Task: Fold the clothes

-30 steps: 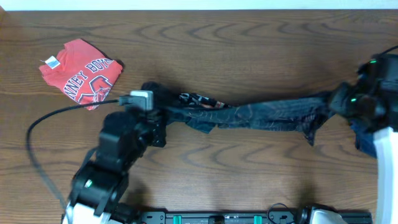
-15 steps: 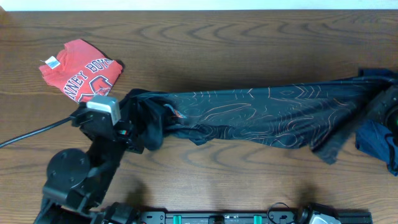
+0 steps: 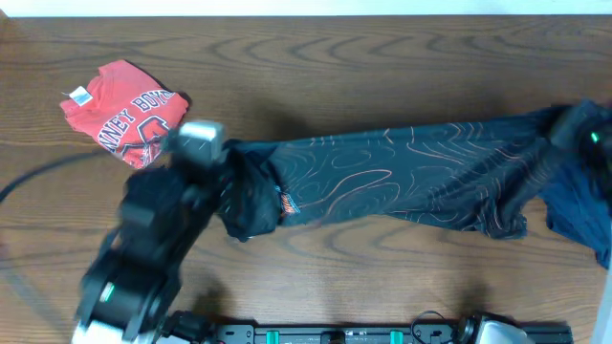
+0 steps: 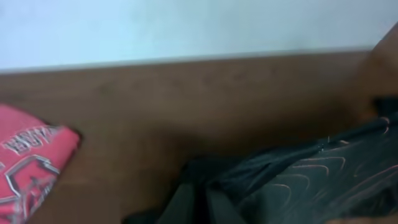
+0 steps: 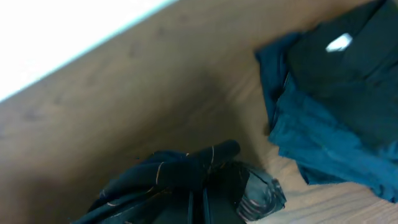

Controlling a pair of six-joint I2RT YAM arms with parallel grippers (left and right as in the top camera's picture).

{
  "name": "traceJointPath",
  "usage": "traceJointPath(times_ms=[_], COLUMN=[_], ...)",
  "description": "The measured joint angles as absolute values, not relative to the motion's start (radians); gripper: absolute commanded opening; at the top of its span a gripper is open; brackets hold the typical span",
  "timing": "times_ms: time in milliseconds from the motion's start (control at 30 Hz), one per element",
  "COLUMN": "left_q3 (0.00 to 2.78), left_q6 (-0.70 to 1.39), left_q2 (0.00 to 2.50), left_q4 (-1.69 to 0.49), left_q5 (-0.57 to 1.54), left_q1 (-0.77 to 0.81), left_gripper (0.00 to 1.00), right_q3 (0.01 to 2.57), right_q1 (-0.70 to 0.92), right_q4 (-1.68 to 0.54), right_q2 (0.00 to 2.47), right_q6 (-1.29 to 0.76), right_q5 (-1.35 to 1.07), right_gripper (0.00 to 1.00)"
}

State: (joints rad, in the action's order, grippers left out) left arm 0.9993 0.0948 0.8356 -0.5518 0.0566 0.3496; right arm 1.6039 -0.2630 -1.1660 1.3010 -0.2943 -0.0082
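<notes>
Wooden table [image 3: 382, 57], pale wall behind. Black T-shirt [image 3: 402, 172], orange contour lines: stretched across mid-table between left hand [image 4: 199, 208] and right hand [image 5: 205, 199], both clamped on it, fingertips buried in cloth and blurred. Red T-shirt [image 3: 122, 113], far left: only "NNEY BOY" can be read. Navy T-shirts [image 3: 579, 205]: cut off at right edge.

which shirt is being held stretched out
The black T-shirt with orange contour lines, pulled out long; the red T-shirt lies apart at the left, the navy one heaped at the right edge.
</notes>
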Motion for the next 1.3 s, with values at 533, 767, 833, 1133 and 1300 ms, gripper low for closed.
traceJointPath(times_ms=[533,767,833,1133,1300], left_q3=[1.552,1.992,2.056,2.087,1.987], left_q6=[-0.058,-0.057,-0.057,-0.054,-0.049], left_q2=[1.778,1.77,1.743,1.671,1.721], left_q4=[-0.147,-0.224,-0.293,-1.015,-1.291], left_q5=[0.031,0.126,0.165,0.31,0.334], left_q1=[0.268,0.168,0.149,0.124,0.12], left_gripper=[0.06,0.06,0.06,0.06,0.06], right_q3=[1.684,2.061,2.12,2.079,1.914], right_q1=[-0.267,-0.262,-0.262,-0.262,-0.262], right_q4=[-0.599,-0.736,-0.806,-1.209,-1.313], right_q2=[1.761,1.721,1.69,1.697,1.737], right_q6=[-0.316,-0.335,-0.336,-0.335,-0.334], right_q5=[-0.079,-0.108,-0.094,-0.016,0.002], right_gripper=[0.01,0.01,0.01,0.01,0.01])
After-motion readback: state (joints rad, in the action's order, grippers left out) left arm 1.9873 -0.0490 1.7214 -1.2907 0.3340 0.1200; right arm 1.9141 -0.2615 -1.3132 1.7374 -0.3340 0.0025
